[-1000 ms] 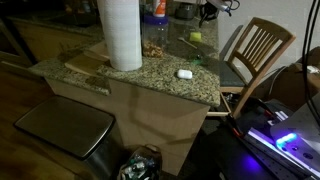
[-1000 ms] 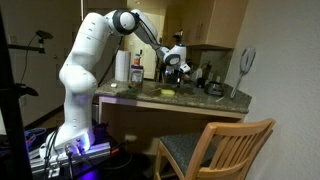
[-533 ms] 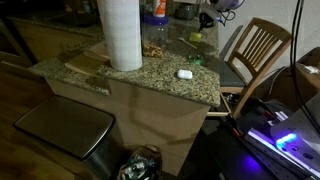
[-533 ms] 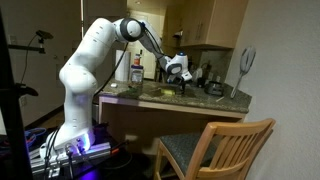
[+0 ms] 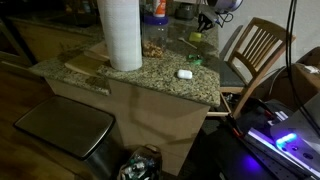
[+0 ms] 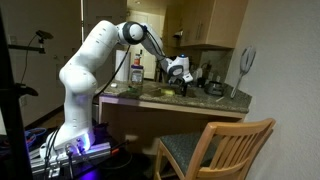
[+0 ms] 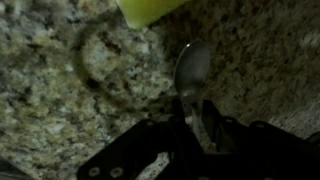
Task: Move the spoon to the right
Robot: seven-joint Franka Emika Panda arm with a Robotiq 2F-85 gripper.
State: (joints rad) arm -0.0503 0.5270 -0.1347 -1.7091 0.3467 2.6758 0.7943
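In the wrist view a metal spoon (image 7: 192,68) points its bowl away from me over the speckled granite counter (image 7: 50,90). Its handle runs down between my gripper's fingers (image 7: 197,114), which are opening. A yellow-green object (image 7: 150,9) lies just beyond the spoon's bowl. In both exterior views my gripper (image 6: 179,76) (image 5: 209,17) hangs low over the far part of the counter, next to the yellow-green object (image 6: 168,92) (image 5: 196,37). The spoon itself is too small to make out there.
A tall paper towel roll (image 5: 120,35), a wooden board (image 5: 88,63), a jar (image 5: 154,40) and a small white object (image 5: 184,73) stand on the counter. A wooden chair (image 5: 258,48) stands beside it. Pots and utensils (image 6: 215,86) crowd one end.
My gripper has moved sideways along the counter, rightward in the view that shows the arm, and a little lower, and is opening.
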